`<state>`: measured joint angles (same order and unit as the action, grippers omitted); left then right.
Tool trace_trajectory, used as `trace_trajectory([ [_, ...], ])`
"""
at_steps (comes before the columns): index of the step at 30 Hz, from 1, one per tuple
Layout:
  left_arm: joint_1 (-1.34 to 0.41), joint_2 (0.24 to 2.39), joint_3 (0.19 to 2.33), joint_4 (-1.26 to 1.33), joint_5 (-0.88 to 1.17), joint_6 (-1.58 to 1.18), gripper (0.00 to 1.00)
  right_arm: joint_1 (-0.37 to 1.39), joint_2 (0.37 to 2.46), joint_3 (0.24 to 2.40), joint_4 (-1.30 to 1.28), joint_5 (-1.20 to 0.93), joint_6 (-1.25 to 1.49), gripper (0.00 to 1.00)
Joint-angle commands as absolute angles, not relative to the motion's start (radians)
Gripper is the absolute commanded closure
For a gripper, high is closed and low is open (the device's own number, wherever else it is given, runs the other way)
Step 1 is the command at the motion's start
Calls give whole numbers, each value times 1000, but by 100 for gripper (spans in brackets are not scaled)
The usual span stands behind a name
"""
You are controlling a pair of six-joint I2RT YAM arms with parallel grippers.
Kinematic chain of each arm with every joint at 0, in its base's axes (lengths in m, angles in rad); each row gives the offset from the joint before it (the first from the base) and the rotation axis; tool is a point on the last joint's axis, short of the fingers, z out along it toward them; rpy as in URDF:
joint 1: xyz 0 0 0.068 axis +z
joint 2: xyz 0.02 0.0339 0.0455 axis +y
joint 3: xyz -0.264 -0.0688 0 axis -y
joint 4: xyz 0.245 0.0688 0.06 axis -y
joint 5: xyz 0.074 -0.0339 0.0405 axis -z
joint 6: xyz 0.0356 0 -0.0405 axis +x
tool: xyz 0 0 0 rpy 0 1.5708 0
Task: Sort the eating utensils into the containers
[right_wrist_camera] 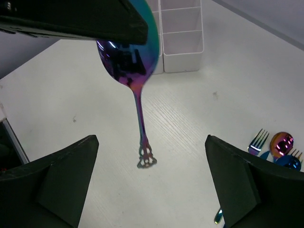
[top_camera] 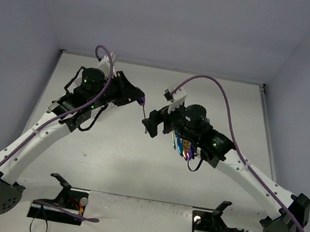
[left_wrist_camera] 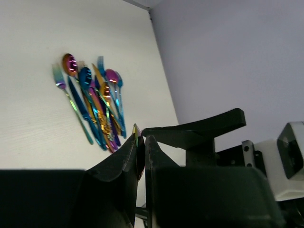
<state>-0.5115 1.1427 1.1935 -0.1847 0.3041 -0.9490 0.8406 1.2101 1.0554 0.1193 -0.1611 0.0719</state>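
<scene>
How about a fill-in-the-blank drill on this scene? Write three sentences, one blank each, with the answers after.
1. The left gripper is shut on a hanging utensil, a ___.
2. The right gripper is ___.
3. The other utensils lie piled on the table, outside the divided container, whose colour is ___.
Answers: spoon; open; white.

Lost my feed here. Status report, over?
Left gripper shut on the spoon at its bowl, handle hanging free. Right gripper open, facing the handle. Remaining utensils piled on the table. Nothing blocking.
</scene>
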Motion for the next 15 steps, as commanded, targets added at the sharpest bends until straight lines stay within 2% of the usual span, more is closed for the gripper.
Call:
trace_trajectory([
  [1, -495, 1126, 1295, -239, 158, -798, 100, 838, 1141, 1017, 188, -46, 93, 4],
  [6, -460, 1170, 1333, -268, -35, -667, 100, 820, 1073, 948, 148, 102, 140, 0],
  [15, -297, 1374, 1386, -66, -124, -586, 100, 784, 965, 881, 57, 255, 180, 0],
])
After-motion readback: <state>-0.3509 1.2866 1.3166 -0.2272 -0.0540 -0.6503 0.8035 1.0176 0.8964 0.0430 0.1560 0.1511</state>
